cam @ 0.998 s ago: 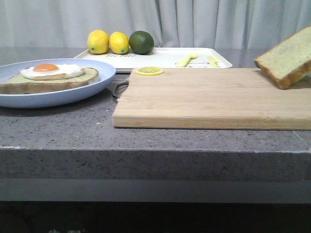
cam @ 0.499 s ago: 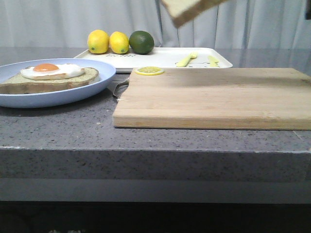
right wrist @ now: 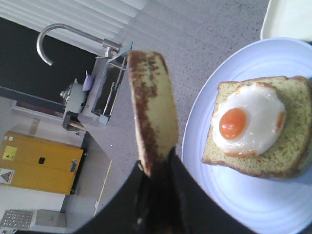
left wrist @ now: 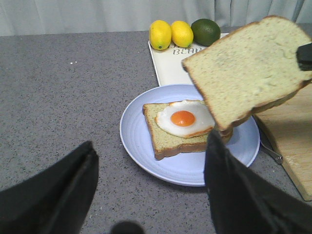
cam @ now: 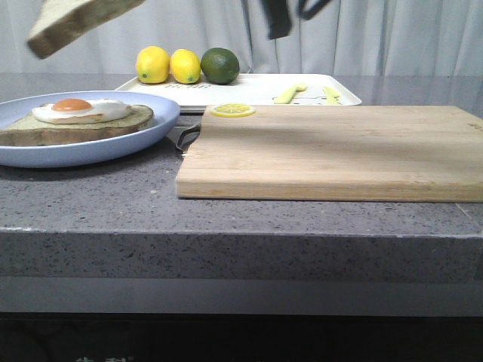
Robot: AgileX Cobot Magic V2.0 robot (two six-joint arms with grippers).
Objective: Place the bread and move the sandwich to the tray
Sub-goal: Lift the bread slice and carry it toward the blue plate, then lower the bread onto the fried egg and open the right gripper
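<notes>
Though cropped by the top edge of the front view, plainly the bread (cam: 75, 23): tilted, in the air, above the far side of the blue plate (cam: 113, 147) and clear of everything on the counter (cam: 226, 219). No sight of any grip on it from there; only two dark blurred shapes (cam: 279, 19) at the top edge, too cut off to identify. Settled by the right wrist view instead: right tool (right wrist: 157, 168) clamped on one edge of the slice, seen crust-on, with the sandwich (right wrist: 253, 131) flat on the plate below. From the left wrist view, the pale face of the slice overlapping and hiding one corner of the sandwich, with a sliver of a black finger (left wrist: 304, 56) at its far edge. Left tool (left wrist: 146, 195) spread wide and empty, high above the counter. Fried egg uncovered, yolk up. Behind the cutting board (cam: 332, 151), the white tray (cam: 249, 89), partly hidden by board and plate, holding two lemons (cam: 152, 64) and a lime (cam: 219, 65). On the board's far corner, a lemon slice (cam: 232, 110).
</notes>
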